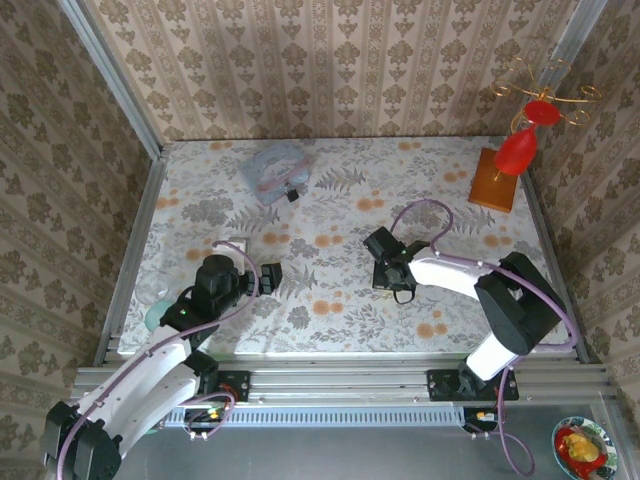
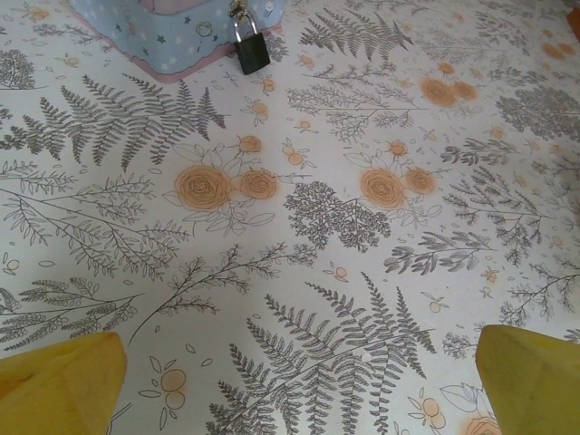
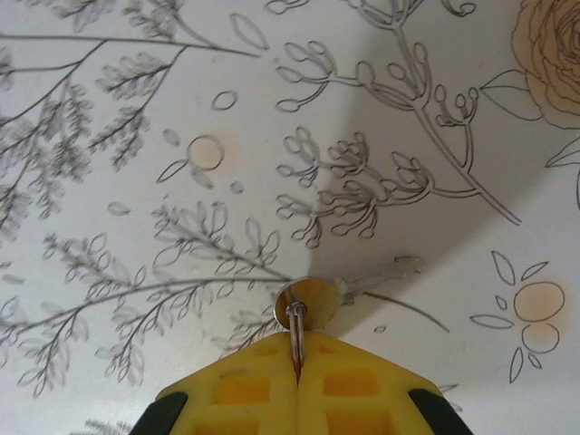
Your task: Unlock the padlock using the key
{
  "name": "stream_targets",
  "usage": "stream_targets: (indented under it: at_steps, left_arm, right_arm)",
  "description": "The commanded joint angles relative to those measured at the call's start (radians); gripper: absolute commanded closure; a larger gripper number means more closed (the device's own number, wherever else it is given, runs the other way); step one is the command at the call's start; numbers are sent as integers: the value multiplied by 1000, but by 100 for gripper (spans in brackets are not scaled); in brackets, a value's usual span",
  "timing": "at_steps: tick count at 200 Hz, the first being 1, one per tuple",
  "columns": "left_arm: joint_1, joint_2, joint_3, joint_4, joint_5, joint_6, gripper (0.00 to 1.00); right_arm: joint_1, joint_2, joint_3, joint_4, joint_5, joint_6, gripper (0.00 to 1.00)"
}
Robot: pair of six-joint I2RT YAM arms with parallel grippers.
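Note:
The small black padlock (image 1: 293, 194) hangs at the front edge of a pale blue tin (image 1: 275, 172) at the back of the table. In the left wrist view the padlock (image 2: 253, 50) sits far ahead, against the tin (image 2: 172, 32). My left gripper (image 1: 268, 278) (image 2: 294, 381) is open over bare cloth, well short of the padlock. My right gripper (image 1: 392, 283) (image 3: 297, 349) is shut on the thin wire ring (image 3: 295, 326) of the key (image 3: 313, 299). The key's round head sits just beyond the fingertips, and its blade points away to the right.
A wooden stand (image 1: 497, 180) with red ornaments and gold wire stands at the back right corner. Patterned walls close in the table at the back and sides, and a metal rail (image 1: 340, 378) runs along the near edge. A pale round object (image 1: 158, 315) lies near the left edge.

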Motion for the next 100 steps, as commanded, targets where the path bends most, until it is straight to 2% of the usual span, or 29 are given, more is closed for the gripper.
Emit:
stream_targets:
  at_steps: [1,49,73,100]
  left_arm:
    - [-7,1,-21,46,11,32,0]
    - [-52,9,-69,285,207,67,0]
    - [-56,54,17,274,284,-41,0]
    - [-64,151,194,82,318,-263,3]
  right_arm:
    - [30,-121,-8,-5,-10,2,100]
    - [82,-362,-35,135,-226,-64,100]
    - [187,-478,-77,239,-174,-219,100]
    - [312,-567,-179,428,-65,-417,100]
